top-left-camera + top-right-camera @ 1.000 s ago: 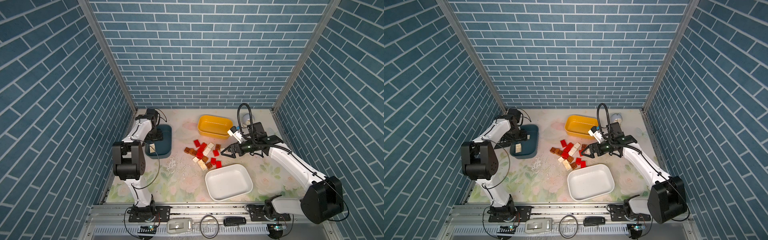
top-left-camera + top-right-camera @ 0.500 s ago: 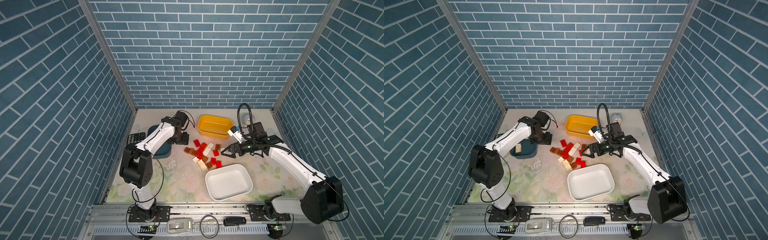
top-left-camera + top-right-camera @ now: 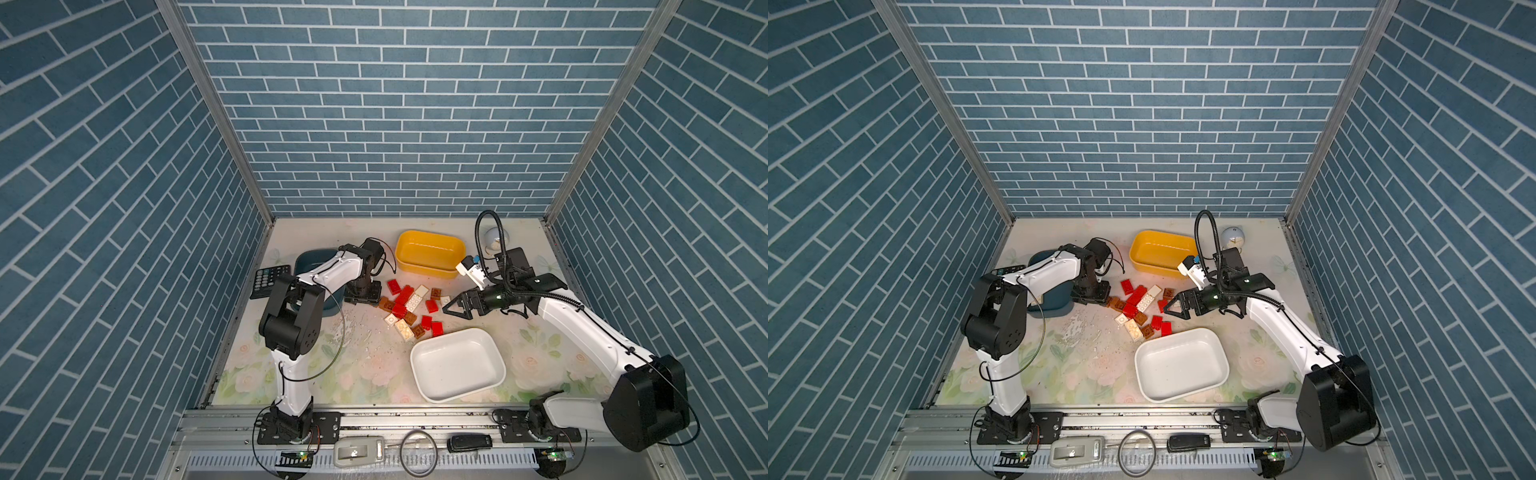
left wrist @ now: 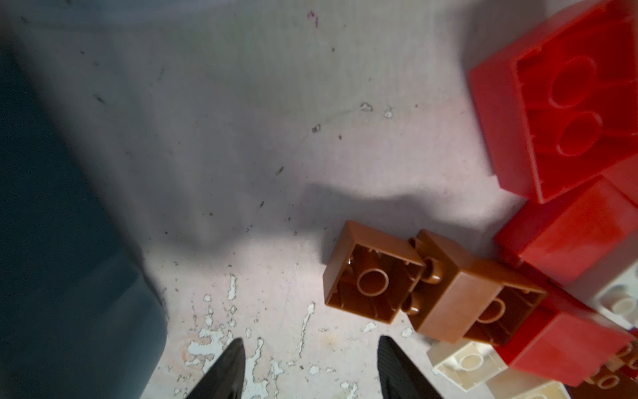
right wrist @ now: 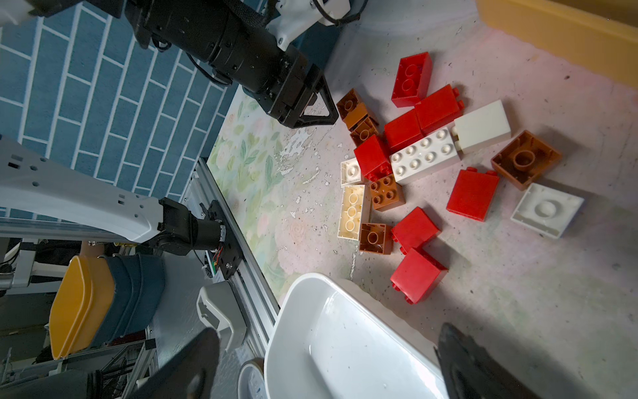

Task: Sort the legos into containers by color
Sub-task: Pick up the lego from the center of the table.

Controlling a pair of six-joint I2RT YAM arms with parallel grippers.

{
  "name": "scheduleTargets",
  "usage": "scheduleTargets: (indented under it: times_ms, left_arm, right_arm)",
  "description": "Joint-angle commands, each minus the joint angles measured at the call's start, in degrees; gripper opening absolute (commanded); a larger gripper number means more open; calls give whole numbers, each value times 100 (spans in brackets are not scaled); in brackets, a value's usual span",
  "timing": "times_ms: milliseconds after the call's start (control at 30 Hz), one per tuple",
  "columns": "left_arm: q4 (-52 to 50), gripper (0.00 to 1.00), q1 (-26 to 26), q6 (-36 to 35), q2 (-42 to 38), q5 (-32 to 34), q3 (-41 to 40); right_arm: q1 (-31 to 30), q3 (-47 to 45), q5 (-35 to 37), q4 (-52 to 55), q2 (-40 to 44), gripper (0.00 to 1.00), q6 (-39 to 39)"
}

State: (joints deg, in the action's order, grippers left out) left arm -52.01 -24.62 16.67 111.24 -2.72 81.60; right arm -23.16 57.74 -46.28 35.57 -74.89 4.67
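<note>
The left arm [image 3: 328,274] and right arm [image 3: 582,328] have white shells, black joints and looping black cables.

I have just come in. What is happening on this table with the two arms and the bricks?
A two-armed robot is sorting a pile of legos by color into three tubs. The left gripper is open and low over the table, beside two brown bricks at the pile's edge, holding nothing. The right gripper is open on the pile's other side, also empty. The white tub and yellow tub look empty. The left arm mostly hides the blue tub.
</note>
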Motion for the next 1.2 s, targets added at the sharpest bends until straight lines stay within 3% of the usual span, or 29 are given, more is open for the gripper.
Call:
scheduleTargets:
  times_ms: [0, 667, 1100, 1167]
  left_arm:
    - [-30, 63, -63, -172, 84, -62, 37]
    - [68, 63, -98, -128, 897, 136, 800]
    - [72, 29, -99, -144, 776, 32, 635]
    - [-18, 28, -103, -160, 684, 92, 695]
  right_arm:
    - [-10, -53, 22, 99, 98, 99, -97]
    - [-12, -78, 15, 73, 25, 99, -102]
    - [-9, -64, 23, 90, 1, 99, -139]
    - [-12, -59, 29, 82, -8, 99, -138]
